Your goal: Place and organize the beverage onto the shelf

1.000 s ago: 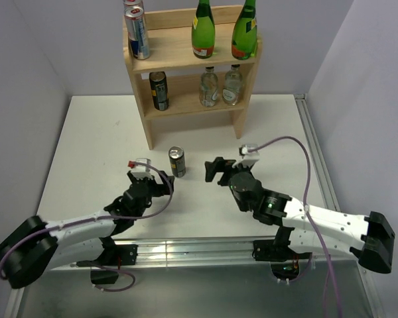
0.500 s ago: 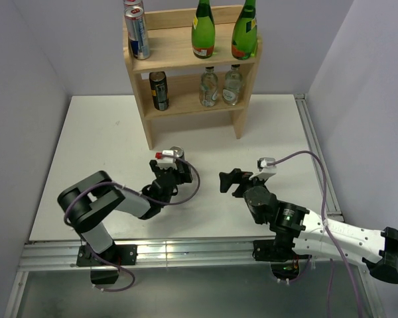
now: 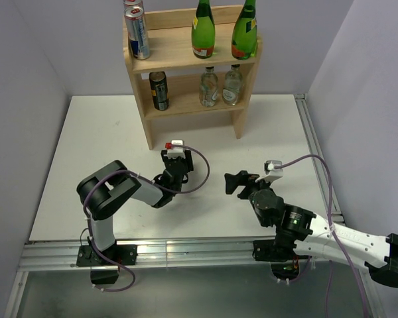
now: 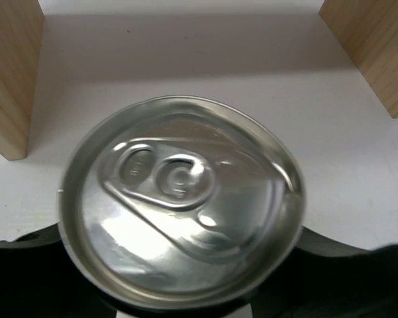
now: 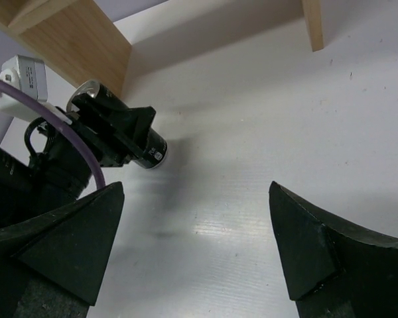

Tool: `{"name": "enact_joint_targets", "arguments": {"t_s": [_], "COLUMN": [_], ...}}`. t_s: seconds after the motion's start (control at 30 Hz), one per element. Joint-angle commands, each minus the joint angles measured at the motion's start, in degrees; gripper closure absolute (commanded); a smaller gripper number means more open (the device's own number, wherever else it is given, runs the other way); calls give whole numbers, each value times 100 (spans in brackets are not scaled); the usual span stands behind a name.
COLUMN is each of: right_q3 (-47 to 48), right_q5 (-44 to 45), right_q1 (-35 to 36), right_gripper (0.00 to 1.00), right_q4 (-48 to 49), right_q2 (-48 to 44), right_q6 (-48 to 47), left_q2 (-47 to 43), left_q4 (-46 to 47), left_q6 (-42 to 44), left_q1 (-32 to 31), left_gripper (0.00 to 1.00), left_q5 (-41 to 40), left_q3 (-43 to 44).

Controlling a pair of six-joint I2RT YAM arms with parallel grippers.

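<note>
Clamping a dark, silver-topped can (image 4: pixel 182 199), left gripper (image 3: pixel 176 164); right gripper (image 3: pixel 233 183) spread, pale two-tier shelf (image 3: pixel 172 52) beyond.

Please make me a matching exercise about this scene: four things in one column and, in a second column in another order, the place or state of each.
Things:
1. green bottles
2. clear bottles
3. unshelved can
4. right gripper

Places or states:
A. open and empty, above the table
B. top tier of the shelf
C. between the fingers of the left gripper
D. lower tier of the shelf

Pairs: 1-B, 2-D, 3-C, 4-A.
</note>
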Motion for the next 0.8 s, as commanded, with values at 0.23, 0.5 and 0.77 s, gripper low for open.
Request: {"name": "enact_joint_targets", "arguments": {"t_s": [0.23, 0.5, 0.77], "right_q3": [-81, -108, -90], "right_q5": [220, 211, 202], "right_q1": [37, 28, 28], "right_gripper": [8, 9, 10], "right_q4": [-168, -80, -79], "right_q2": [-301, -222, -187], "right_q6": [43, 78, 87], "left_q2": [-293, -1251, -1112], "left_q4": [-411, -2168, -3443], "left_q6": [262, 754, 973], "left_q1": [142, 151, 554], "left_gripper": [100, 100, 100], "left_q5": [-372, -425, 92], "left_q3": [449, 1922, 3768]}}
